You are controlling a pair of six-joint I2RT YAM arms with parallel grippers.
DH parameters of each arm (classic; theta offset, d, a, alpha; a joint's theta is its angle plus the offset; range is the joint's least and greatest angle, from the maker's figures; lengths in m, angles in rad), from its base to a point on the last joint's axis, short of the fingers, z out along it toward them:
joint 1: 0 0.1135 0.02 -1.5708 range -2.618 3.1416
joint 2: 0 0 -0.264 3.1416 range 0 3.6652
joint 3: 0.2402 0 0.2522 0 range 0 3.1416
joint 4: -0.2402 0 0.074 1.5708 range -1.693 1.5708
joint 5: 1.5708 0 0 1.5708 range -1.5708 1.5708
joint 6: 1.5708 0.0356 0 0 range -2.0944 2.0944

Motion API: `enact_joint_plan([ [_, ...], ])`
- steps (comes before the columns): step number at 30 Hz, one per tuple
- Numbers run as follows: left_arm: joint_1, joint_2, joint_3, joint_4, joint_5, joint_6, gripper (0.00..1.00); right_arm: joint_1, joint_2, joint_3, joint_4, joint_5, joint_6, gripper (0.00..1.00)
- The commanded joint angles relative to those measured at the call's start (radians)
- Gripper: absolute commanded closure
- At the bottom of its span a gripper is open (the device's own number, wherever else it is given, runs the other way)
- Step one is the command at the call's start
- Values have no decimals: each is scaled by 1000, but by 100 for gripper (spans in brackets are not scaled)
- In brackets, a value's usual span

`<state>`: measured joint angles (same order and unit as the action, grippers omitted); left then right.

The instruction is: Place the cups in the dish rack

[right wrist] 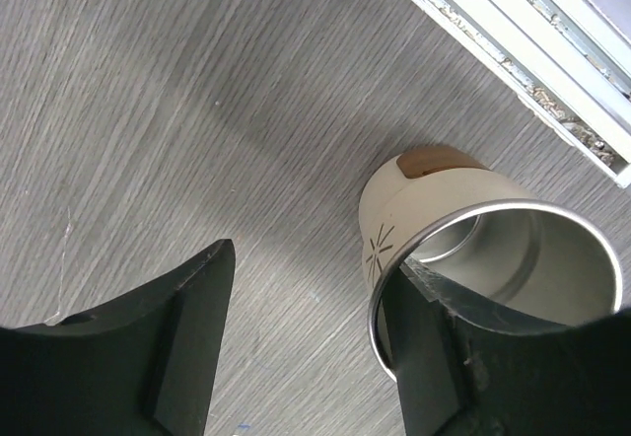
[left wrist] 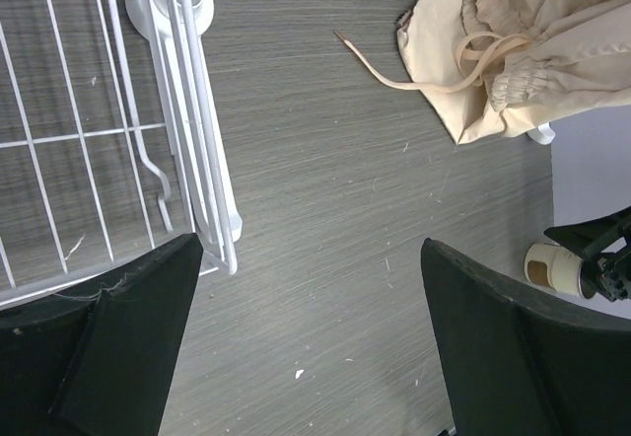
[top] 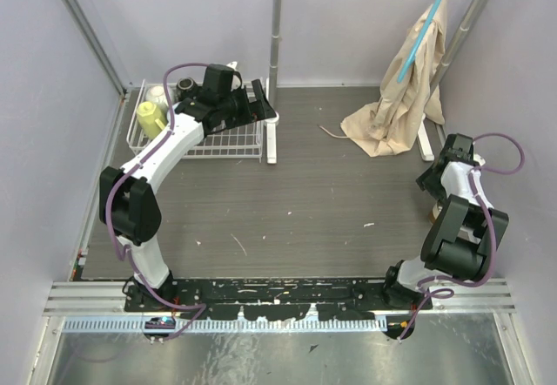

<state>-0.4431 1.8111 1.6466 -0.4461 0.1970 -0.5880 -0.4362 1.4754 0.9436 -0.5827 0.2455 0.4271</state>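
The white wire dish rack stands at the far left; its corner shows in the left wrist view. It holds a yellow mug, a pale cup and a black mug. My left gripper hovers over the rack's right edge, open and empty. A cream cup with a steel lining and a brown patch sits on the table at the far right. My right gripper is open, one finger inside the cup's mouth and the other well outside its wall.
A beige cloth bag hangs from a stand at the back right, its drawstring trailing on the table. An upright white pole stands by the rack. A metal rail runs close to the cream cup.
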Motion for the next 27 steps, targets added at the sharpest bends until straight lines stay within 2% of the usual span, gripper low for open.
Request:
enact_joint_plan([
  [1, 4, 13, 22, 25, -11, 11, 0, -5, -3, 1, 46, 3, 23, 39],
  [4, 4, 10, 20, 22, -13, 13, 0, -5, 2, -6, 50, 0, 26, 48],
  [8, 7, 0, 5, 26, -17, 13, 0, -4, 0, -13, 50, 5, 28, 74],
  [14, 9, -17, -16, 25, -18, 13, 0, -3, -22, -18, 48, -15, 28, 98],
  [19, 10, -31, -15, -5, 18, 14, 0, 39, -75, 31, 13, -109, 32, 99],
  [23, 15, -51, -17, -21, 95, -13, 1, 186, -137, 112, -22, -189, 82, 99],
  [27, 16, -81, -35, -17, 171, -95, 1, 293, -191, 178, 19, -353, 140, 99],
])
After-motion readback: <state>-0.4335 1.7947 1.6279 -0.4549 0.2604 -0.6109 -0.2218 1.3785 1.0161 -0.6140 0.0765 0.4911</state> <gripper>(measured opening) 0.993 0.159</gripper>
